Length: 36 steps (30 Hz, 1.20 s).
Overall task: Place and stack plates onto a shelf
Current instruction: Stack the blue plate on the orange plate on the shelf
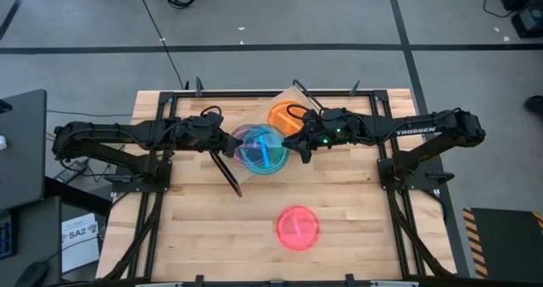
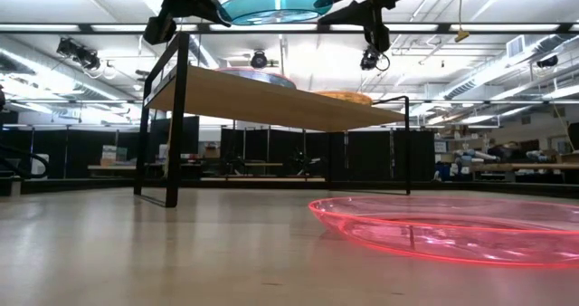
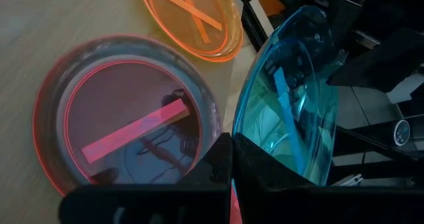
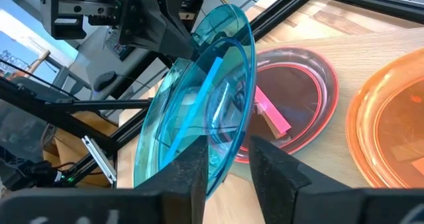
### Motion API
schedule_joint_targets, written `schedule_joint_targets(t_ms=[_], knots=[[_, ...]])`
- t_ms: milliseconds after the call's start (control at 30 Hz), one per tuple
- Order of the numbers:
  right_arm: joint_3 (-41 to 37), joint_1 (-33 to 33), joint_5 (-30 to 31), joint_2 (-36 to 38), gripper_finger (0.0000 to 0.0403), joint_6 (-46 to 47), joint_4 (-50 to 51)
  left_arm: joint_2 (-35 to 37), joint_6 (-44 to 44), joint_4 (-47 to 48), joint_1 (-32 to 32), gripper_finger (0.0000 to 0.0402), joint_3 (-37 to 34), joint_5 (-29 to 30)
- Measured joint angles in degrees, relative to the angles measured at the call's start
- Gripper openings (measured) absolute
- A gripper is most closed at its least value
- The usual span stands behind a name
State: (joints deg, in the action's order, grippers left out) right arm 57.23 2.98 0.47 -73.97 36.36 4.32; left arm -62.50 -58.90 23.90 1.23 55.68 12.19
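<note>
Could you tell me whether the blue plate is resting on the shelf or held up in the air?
In the air: the translucent blue plastic plate hangs clear above the light wooden shelf board, between both end effectors.

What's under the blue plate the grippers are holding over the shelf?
Below the blue plate, held between the left gripper and right gripper, a pink plate lies on the shelf, an orange plate beside it. The blue plate covers part of the pink one's rim.

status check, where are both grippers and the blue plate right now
Left gripper shut on blue plate, above the shelf. Right gripper fingers straddle its opposite rim. Pink plate directly beneath, orange plate beside.
</note>
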Motion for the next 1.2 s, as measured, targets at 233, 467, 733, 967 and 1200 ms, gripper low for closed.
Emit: schedule_joint_targets(t_ms=[233, 467, 733, 967, 1200], knots=[[0.0, 0.0, 0.0, 0.0, 0.0112, 0.0, 0.0, 0.0, 0.0, 0.0, 0.0, 0.001, 0.0, 0.0], [0.0, 0.0, 0.0, 0.0, 0.0109, -0.1, 0.0, 0.0, 0.1, -0.2, 0.0, 0.0054, 0.0, 0.0], [0.0, 0.0, 0.0, 0.0, 0.0069, -0.4, 0.0, 0.0, 0.2, -0.1, 0.0, 0.0093, 0.0, 0.0], [0.0, 0.0, -0.5, 0.0, 0.0057, -0.5, 0.1, -0.6, 0.2, 0.0, -0.2, 0.0083, 0.0, 0.0], [0.0, 0.0, -13.6, 0.0, 0.0057, -0.8, 3.2, -0.6, 0.2, 0.4, -0.7, 0.0083, 0.0, 0.0]])
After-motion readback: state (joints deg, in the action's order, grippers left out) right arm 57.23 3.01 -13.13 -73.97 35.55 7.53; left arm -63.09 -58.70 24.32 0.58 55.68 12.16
